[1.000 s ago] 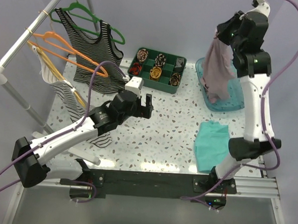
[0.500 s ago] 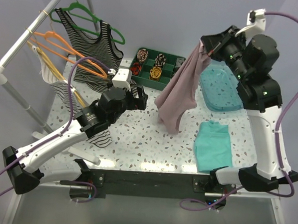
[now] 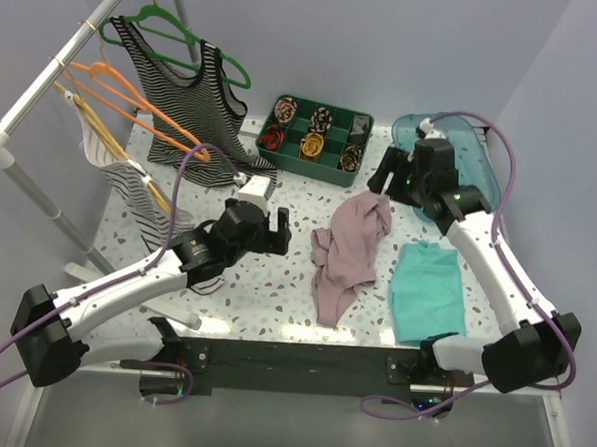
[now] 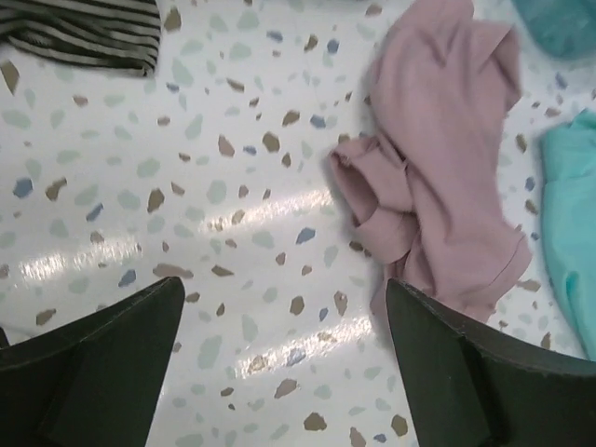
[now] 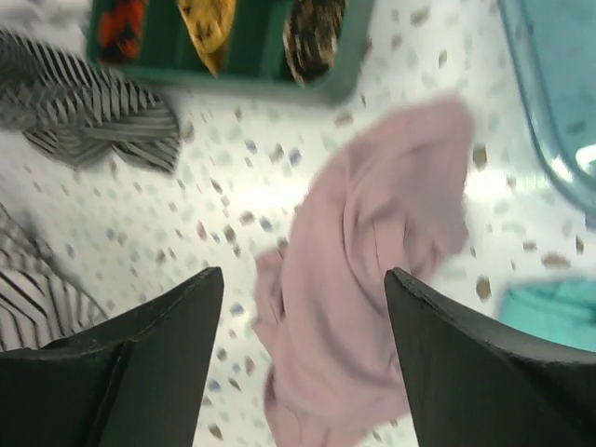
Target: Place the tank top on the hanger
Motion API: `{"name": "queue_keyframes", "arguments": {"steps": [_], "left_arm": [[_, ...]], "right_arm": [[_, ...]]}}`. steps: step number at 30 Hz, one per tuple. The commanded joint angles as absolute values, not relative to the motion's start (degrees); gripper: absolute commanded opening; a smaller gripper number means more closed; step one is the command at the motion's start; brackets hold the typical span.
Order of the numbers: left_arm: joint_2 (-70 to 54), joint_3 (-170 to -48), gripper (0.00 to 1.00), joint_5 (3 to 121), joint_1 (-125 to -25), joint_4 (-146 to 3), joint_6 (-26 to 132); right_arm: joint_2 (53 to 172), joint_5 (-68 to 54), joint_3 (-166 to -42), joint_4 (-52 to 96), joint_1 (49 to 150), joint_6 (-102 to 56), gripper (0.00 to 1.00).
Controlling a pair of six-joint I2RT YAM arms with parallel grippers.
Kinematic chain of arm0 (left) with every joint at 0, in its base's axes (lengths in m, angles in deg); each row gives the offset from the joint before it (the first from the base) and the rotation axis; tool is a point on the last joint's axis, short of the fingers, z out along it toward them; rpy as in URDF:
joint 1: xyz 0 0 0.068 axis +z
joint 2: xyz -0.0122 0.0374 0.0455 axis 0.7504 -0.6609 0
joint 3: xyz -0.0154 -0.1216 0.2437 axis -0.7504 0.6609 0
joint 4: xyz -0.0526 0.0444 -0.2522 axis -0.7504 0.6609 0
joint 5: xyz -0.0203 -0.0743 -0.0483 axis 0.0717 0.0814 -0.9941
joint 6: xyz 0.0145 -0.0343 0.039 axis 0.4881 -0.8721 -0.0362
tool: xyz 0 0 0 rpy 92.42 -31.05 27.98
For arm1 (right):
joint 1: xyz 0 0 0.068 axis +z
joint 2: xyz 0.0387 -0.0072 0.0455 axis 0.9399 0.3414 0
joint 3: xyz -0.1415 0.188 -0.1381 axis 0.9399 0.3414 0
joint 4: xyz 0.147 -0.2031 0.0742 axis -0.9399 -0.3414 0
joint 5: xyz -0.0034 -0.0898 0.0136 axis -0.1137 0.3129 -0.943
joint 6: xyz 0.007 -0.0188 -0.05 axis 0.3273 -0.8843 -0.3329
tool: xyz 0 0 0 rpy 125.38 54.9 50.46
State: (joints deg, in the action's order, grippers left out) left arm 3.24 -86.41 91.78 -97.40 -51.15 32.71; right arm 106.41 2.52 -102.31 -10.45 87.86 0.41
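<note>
We see the tank top [image 3: 347, 248] lying crumpled on the table, about the middle and running toward the near edge, just beside the teal cloth [image 3: 425, 290] on its right. Nothing grips it. The right gripper [image 5: 303, 349] hangs above its far end near the blue tub [image 3: 468, 170], jaws spread wide and empty. The left gripper [image 4: 279, 358] hovers well above bare table on the garment's left, jaws also spread and holding nothing. The orange hanger [image 3: 104, 70] hangs on the rail at the far left corner, against a striped tank top [image 3: 185, 97], well apart from the pink one.
</note>
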Motion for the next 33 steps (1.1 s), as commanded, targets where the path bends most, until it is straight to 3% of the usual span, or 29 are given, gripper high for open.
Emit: {"name": "queue_keyframes", "arguments": {"steps": [1,7,13,22,26,29,33], "left_arm": [[2.98,-80.82,0.94,88.25,-97.32,-53.85,28.77],[-1.23,-79.67,0.93,88.61,-97.14,-56.14,28.94],[-5.01,-80.9,0.93,87.38,-96.7,-58.16,29.47],[-6.25,-81.43,0.91,83.34,-96.53,-61.23,31.31],[-8.61,-81.43,0.89,77.55,-96.7,-65.61,32.72],[-11.16,-81.08,0.87,72.8,-97.05,-71.4,34.04],[-17.48,-82.48,0.84,70.76,-98.11,-77.05,37.02]], "right_arm": [[96.77,6.72,-91.23,-14.81,99.51,-0.09,0.73],[87.01,13.67,-72.49,-16.22,120.87,14.23,0.62],[96.11,19.56,-68.78,-9.56,138.64,23.38,0.6],[108.96,24.22,-69.23,-3.74,140.26,24.7,0.58],[107.48,28.79,-69.22,-8.3,140.17,25.49,0.12],[101.87,31.78,-68.96,-13.05,138.68,25.5,0.0],[95.53,33.11,-68.0,-17.27,135.17,24.18,0.0]]}}
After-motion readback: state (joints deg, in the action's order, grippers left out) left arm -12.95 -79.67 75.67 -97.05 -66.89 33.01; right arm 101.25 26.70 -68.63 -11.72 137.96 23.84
